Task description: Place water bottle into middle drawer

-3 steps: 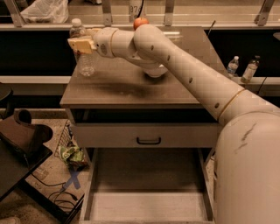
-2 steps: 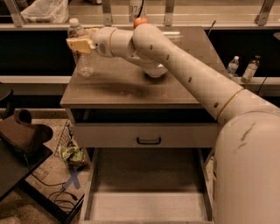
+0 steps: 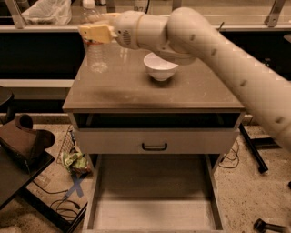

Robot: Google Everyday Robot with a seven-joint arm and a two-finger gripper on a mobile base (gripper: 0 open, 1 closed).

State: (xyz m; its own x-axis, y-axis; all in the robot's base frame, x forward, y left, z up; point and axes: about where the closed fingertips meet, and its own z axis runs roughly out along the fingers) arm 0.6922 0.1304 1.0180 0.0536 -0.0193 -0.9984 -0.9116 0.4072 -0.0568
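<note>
The water bottle (image 3: 96, 53) is clear ribbed plastic with a white cap. It is at the back left of the cabinet top (image 3: 136, 93), just off the surface. My gripper (image 3: 94, 32) is shut on its upper part, reaching in from the right. The middle drawer (image 3: 153, 215) is pulled out low at the front, a wide shallow tray with a pale floor and nothing in it. A white bowl (image 3: 160, 67) sits on the cabinet top, right of the bottle and under my arm.
A closed drawer front with a black handle (image 3: 153, 146) sits above the open tray, under a dark open slot. A dark chair (image 3: 22, 143) stands at the left. A green wrapper (image 3: 75, 161) and cables lie on the floor. A plastic bag (image 3: 47, 11) lies on the back counter.
My gripper has moved up and a little to the right with the bottle in it. My arm has risen, so the white bowl shows more.
</note>
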